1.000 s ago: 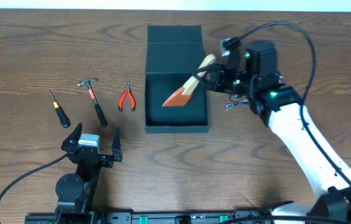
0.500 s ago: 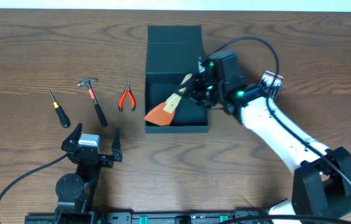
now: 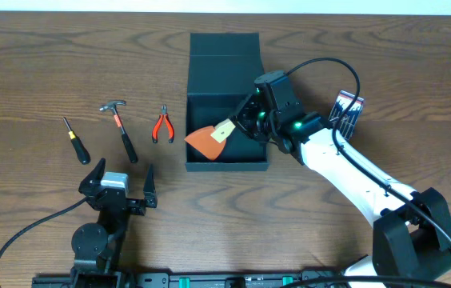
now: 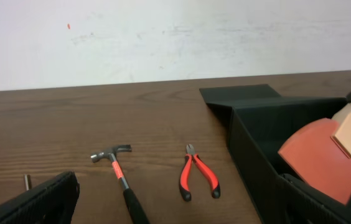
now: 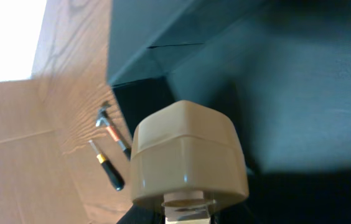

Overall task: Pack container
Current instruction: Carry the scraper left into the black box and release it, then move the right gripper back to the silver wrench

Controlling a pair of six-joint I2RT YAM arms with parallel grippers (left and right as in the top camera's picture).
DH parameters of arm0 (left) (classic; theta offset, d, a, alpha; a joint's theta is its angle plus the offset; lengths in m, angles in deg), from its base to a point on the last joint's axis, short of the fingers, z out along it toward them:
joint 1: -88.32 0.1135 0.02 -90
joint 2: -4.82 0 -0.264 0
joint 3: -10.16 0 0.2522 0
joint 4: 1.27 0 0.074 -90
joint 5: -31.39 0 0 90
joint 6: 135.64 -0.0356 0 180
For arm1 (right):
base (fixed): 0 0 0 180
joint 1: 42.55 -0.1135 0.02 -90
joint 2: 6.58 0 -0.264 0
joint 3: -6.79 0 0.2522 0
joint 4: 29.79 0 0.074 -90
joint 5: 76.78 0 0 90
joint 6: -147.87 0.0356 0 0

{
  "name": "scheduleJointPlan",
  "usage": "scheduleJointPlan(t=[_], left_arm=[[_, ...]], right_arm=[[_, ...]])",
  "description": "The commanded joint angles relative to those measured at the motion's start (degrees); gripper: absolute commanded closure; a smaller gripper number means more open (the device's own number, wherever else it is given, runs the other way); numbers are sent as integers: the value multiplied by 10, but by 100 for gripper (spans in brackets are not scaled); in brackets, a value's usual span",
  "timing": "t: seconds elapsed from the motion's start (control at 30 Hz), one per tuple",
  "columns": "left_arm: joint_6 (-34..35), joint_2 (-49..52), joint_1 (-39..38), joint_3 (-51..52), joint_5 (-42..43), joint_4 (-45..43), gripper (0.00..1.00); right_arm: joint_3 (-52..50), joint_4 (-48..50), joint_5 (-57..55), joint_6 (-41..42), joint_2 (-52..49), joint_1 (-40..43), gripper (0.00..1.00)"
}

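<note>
The container (image 3: 225,54) is a dark box with its flap lid open at the back, in the middle of the table. My right gripper (image 3: 251,118) is shut on the beige handle of a scraper (image 3: 206,142). The scraper's orange blade points into the box, at its front-left wall. In the right wrist view the handle's butt (image 5: 188,155) fills the middle, with the container's dark inside (image 5: 300,93) behind it. The left wrist view shows the container's wall (image 4: 250,134) and the blade (image 4: 318,155). My left gripper (image 3: 118,178) stands open near the front edge, holding nothing.
Left of the box lie red-handled pliers (image 3: 161,125), a hammer (image 3: 121,128) and a black screwdriver (image 3: 74,140). A small striped packet (image 3: 347,110) lies to the right of my right arm. The pliers (image 4: 197,179) and hammer (image 4: 118,168) lie ahead of my left gripper.
My right arm has swung left and down with the scraper, bringing the blade from the box's middle to its front-left wall. The left arm has not moved.
</note>
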Motion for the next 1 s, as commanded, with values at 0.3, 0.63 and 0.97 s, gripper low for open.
scheduleJointPlan(t=[0.3, 0.63, 0.97], left_arm=[[-6, -3, 0, 12, 12, 16, 2], [-6, -3, 0, 12, 12, 16, 2], [-6, -3, 0, 12, 12, 16, 1]], right_arm=[[15, -32, -14, -12, -3, -5, 97], [19, -22, 13, -49, 2, -2, 1], [68, -104, -53, -168, 84, 34, 1]])
